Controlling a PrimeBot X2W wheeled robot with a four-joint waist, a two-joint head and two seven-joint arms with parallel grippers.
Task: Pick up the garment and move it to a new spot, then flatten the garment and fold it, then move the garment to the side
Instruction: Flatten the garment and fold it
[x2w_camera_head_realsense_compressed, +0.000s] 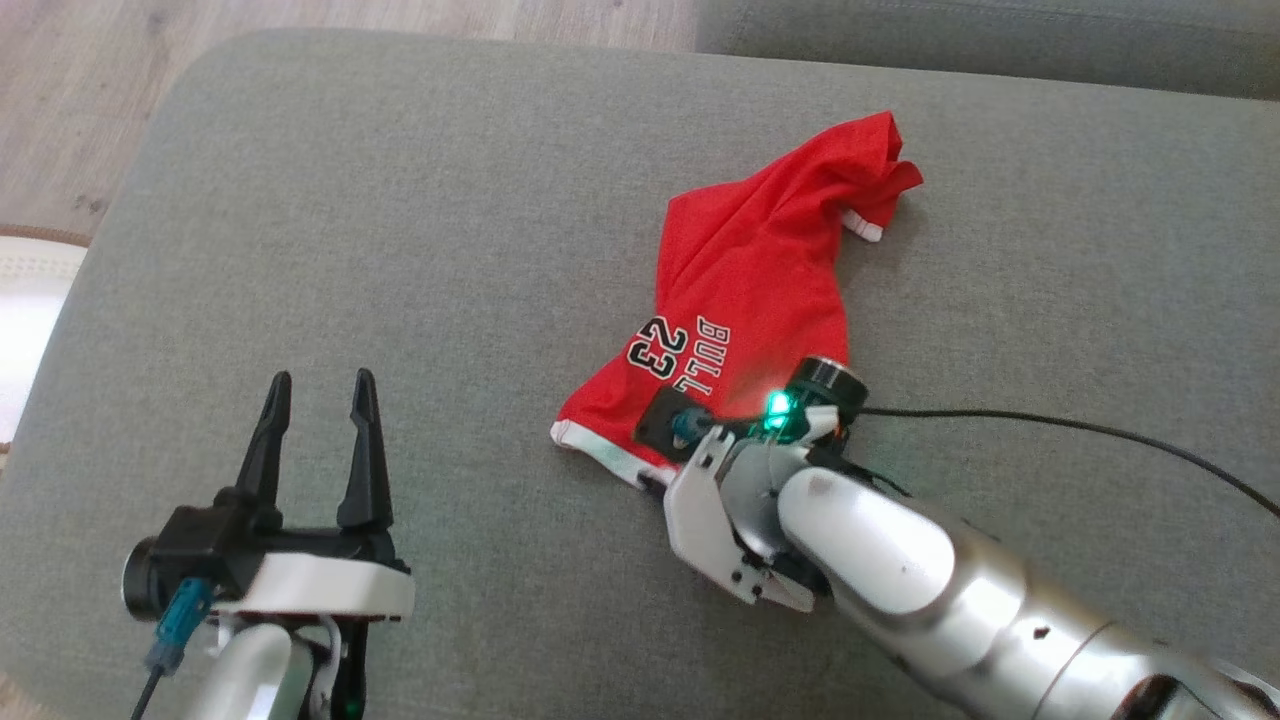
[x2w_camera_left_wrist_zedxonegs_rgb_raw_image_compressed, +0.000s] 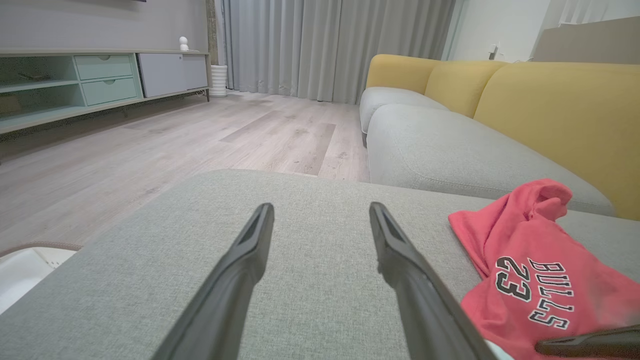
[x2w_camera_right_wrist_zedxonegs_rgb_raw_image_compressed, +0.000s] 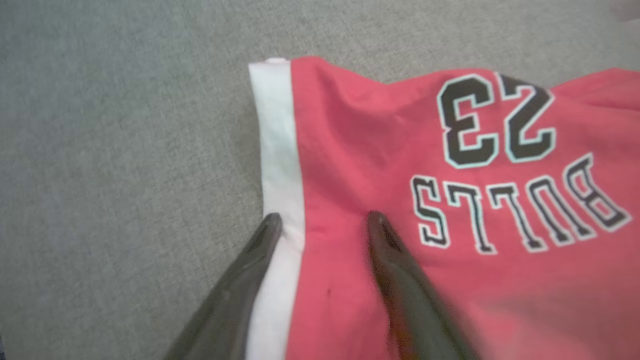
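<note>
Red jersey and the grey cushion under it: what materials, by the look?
Jersey: thin soft knit, probably polyester; matte, crumples in loose folds, printed lettering, white hem band. Cushion: coarse woven upholstery fabric, matte heathered grey; the weave grain shows close up.

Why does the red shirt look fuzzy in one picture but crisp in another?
Right wrist view: the red shirt and the right gripper look soft, perhaps too close to focus or smeared by motion. Head view: the shirt is crisp, with a green light glaring beside it. Left wrist view: even daylight, the shirt paler, its near corner hazy.
</note>
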